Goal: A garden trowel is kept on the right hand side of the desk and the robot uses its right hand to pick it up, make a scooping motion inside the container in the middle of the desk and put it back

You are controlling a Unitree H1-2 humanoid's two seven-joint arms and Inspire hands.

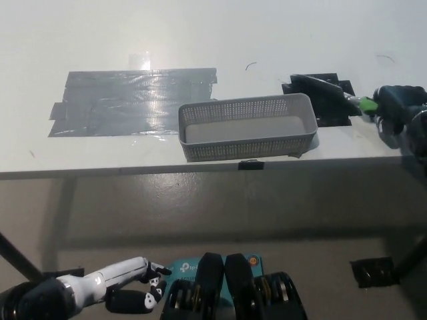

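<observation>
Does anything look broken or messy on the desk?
Nothing is spilled or broken. The only odd bits are a ragged patch of gray tape left of the basket and black tape behind its right end. The right robot hand holds the trowel over it.

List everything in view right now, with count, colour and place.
desk: one, white, upper half of the view.
container: one, grey mesh, mid-desk near the front edge.
grey tape patch: one, shiny grey, on the desk left of the container.
black tape patch: one, black, on the desk behind the container's right end.
small tab: one, black, on the desk's front edge below the container.
garden trowel: one, dark blade, green neck, blade over the black tape patch.
floor object: one, black, lower right, unclear what.
left hand: one, white, lower left below the desk, resting, holding nothing.
right hand: one, black, right edge, closed on the garden trowel's handle.
</observation>
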